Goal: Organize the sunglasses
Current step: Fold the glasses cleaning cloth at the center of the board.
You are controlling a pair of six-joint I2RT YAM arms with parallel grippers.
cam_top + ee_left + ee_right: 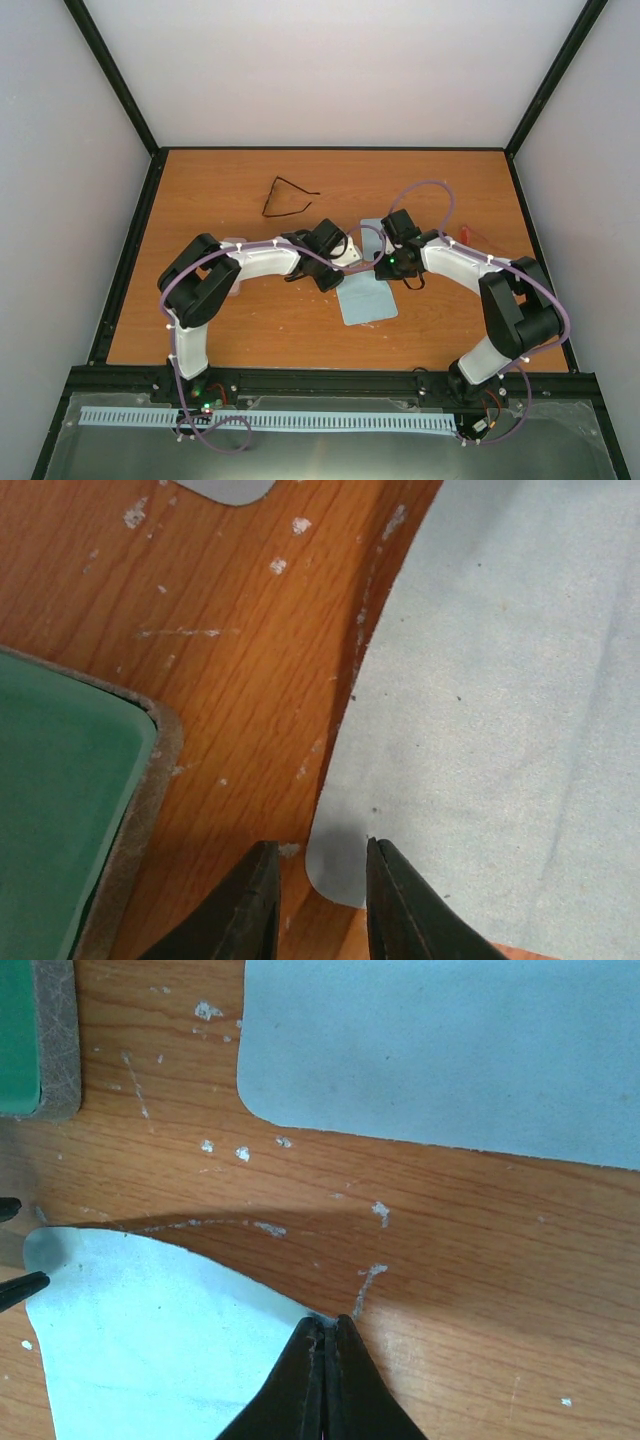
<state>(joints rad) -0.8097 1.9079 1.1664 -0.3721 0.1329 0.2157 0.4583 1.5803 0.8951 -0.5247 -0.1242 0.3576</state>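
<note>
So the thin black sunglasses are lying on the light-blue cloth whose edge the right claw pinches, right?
Not quite. The top view shows the thin black sunglasses lying on the bare wooden table, apart from the light-blue cloth. The right claw does pinch that cloth's edge.

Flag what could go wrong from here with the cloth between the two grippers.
1. The right gripper pinches only the very edge of the light-blue cloth; it could slip free.
2. The left gripper has its jaws parted around the cloth's corner, so that side may drop and crumple.
3. The sunglasses are thin-framed and lie flat; grasping them may prove hard.
</note>
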